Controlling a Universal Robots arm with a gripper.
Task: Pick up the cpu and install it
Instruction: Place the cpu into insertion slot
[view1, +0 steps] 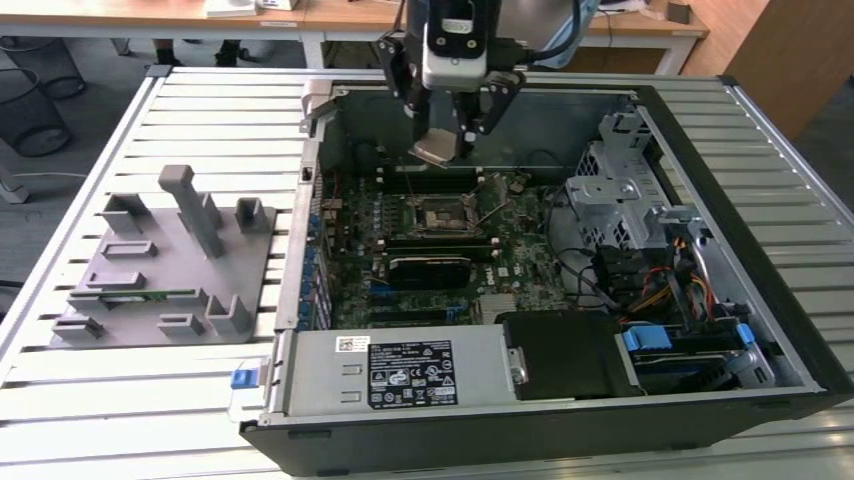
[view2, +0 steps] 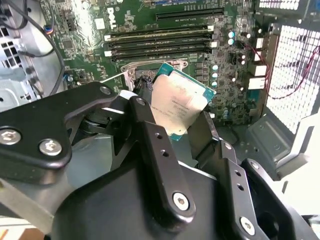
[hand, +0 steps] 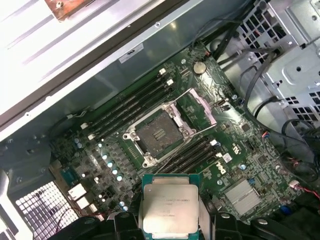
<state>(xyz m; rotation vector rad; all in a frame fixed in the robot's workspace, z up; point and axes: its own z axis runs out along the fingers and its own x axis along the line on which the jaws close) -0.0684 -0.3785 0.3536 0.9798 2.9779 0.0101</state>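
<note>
My gripper (view1: 442, 140) hangs over the far part of the open computer case (view1: 787, 330), shut on the cpu (view1: 437, 152). The cpu (view2: 180, 106) is a flat square chip with a silver-grey metal top and a thin green edge, pinched between two black fingers (view2: 150, 135). It also shows in the first wrist view, cpu (hand: 170, 207), held above the motherboard. The socket (hand: 159, 134) lies open below, its metal frame lifted beside it. In the exterior view the socket (view1: 441, 215) sits nearer the camera than the held cpu.
A grey plastic tray (view1: 167, 265) with upright blocks stands on the slatted table at the exterior view's left. Inside the case are memory slots (hand: 130, 105), a drive cage (view1: 621, 190), loose cables (view1: 607, 280) and a power supply (view1: 400, 375) at the near edge.
</note>
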